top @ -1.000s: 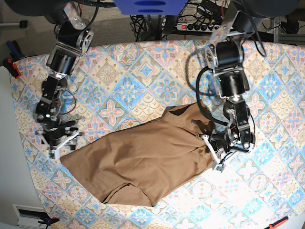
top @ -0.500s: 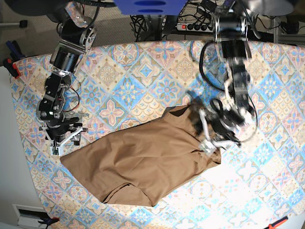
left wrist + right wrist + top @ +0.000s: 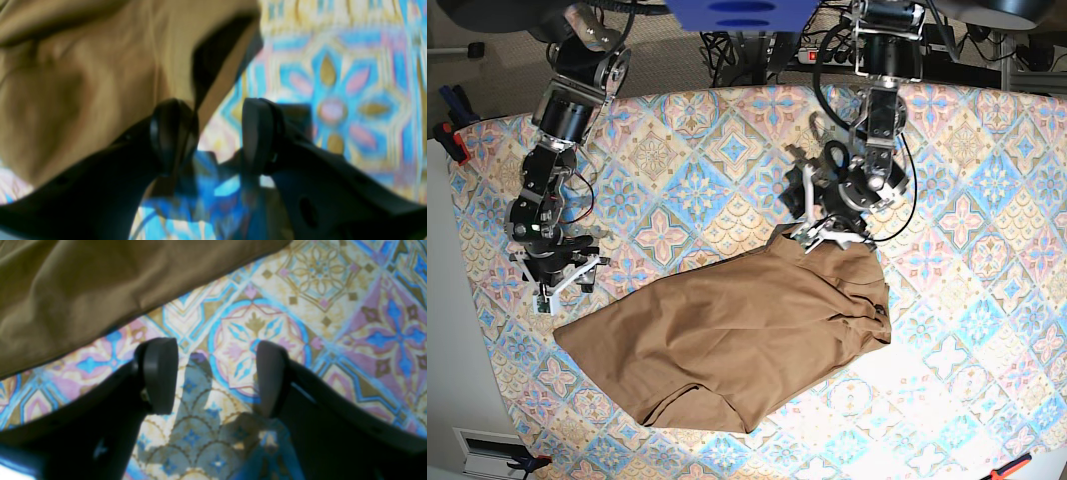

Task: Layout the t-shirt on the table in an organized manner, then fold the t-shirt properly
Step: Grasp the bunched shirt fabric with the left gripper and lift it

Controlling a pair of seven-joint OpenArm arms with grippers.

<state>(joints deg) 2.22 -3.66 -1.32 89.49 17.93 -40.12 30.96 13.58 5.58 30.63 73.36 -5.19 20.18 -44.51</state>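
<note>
I see the tan-brown t-shirt [image 3: 727,340] lying crumpled across the middle of the table [image 3: 987,180], toward its near edge. Left gripper [image 3: 218,135] sits at the shirt's far edge, jaws apart, nothing clamped; one finger [image 3: 173,133] is just beside the fabric. Right gripper [image 3: 215,373] hovers over bare tablecloth beside the shirt's other end, jaws spread, empty.

The tan-brown t-shirt [image 3: 737,340] is lying rumpled on the patterned surface [image 3: 987,180], its top edge sitting just under the left claw [image 3: 825,232] and its lower corner stretching near the right claw [image 3: 562,285].
</note>
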